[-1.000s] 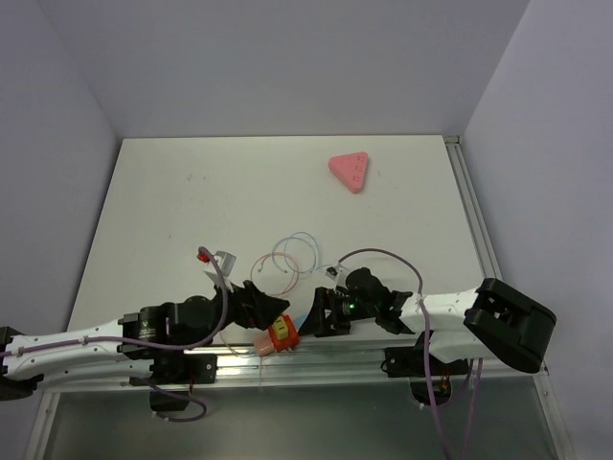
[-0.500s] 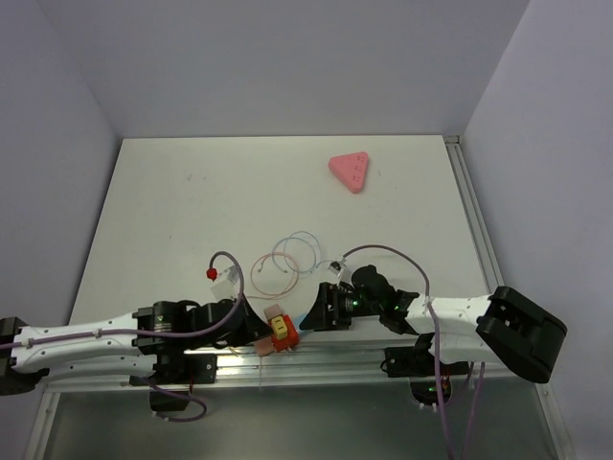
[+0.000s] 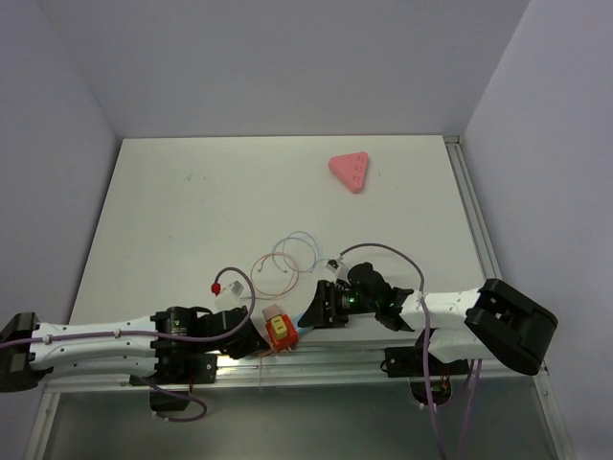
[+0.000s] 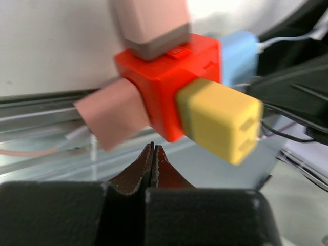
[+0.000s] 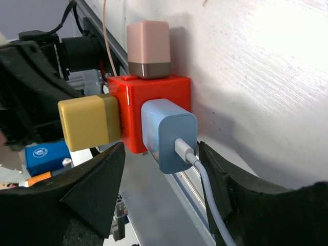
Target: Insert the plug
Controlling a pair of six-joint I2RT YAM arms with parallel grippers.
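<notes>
the plug (image 5: 166,133), a small light-blue box with a white cable (image 5: 205,195) leaving its outer face, sits against one side of the red block (image 5: 154,89). the block is at the middle of the worktop's (image 3: 192,211) near edge, right by the metal rail (image 3: 335,356). a yellow adapter (image 5: 87,123) and a pink adapter (image 5: 148,46) stick out of two other faces of the block. i cannot tell whether the plug is pushed fully home.

the right gripper (image 5: 161,146) has its jaws spread, one finger on each side of the plug, neither visibly touching it. the left gripper (image 4: 154,159) has its fingers pressed together with nothing between them, its tip just beside the block on the side opposite the plug.

the step in hand looks like taking the plug between the right fingers and pressing it in. to do it well, the fingers should close on the two flat sides of the blue body, clear of the cable and the yellow adapter, so the pinch does not twist it. the push should run straight into the red face, not at a slant. the block looks loose and will probably slide or spin, so the closed left tip could brace its far side. the pink triangle (image 3: 350,172) lies well apart, towards the far right corner.
</notes>
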